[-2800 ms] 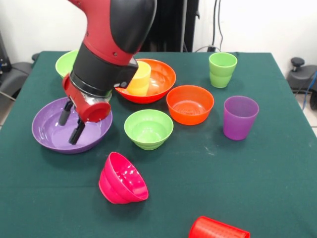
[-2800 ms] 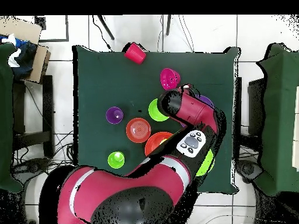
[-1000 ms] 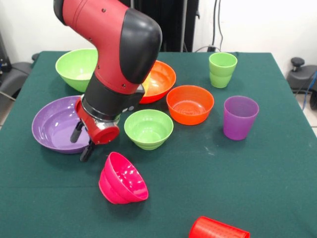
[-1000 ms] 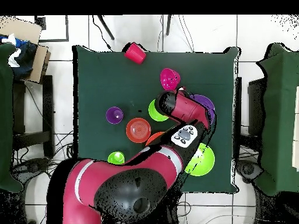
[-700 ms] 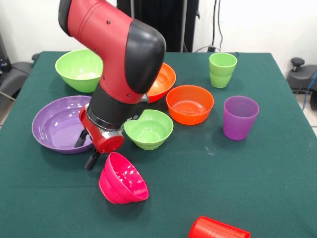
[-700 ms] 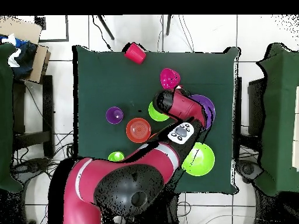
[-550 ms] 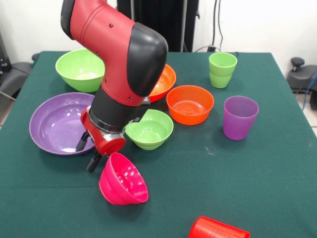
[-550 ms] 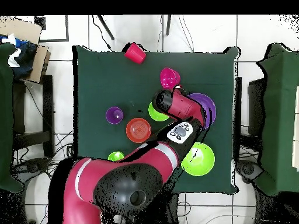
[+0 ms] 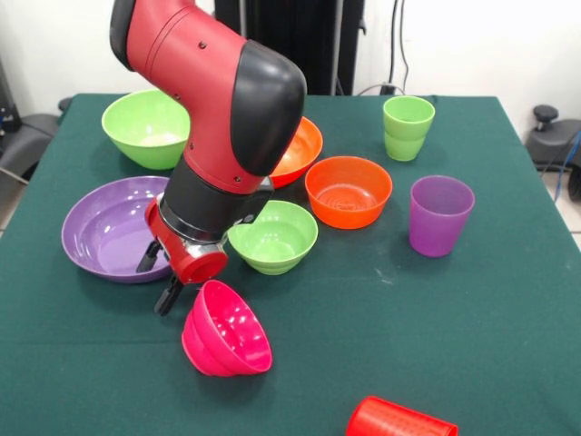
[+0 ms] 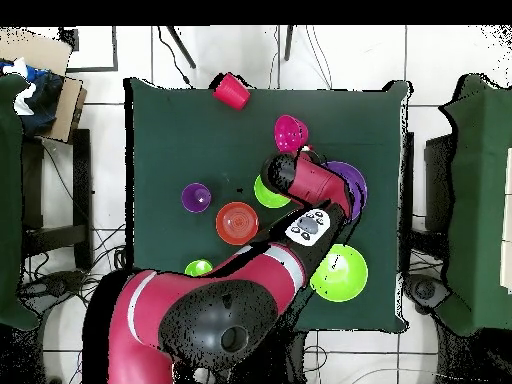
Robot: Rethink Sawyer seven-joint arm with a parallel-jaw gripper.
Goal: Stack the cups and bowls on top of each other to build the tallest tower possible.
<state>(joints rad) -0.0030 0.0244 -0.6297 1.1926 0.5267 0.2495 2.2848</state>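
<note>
reaching for a bowl — gripper (image 9: 156, 277) spread, empty, straddling near rim of large purple bowl (image 9: 95, 238), just beside tipped magenta bowl (image 9: 225, 329) on green surface (image 9: 436, 318). next, probably: close on rim, lift.

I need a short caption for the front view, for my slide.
Open gripper at the purple bowl's rim, beside a tipped pink bowl.

A green-clothed table (image 10: 180, 130) stands on a white tiled floor (image 10: 340, 55); a cardboard box (image 10: 55, 90) sits beside it, with a white wall (image 9: 472, 45) behind.
</note>
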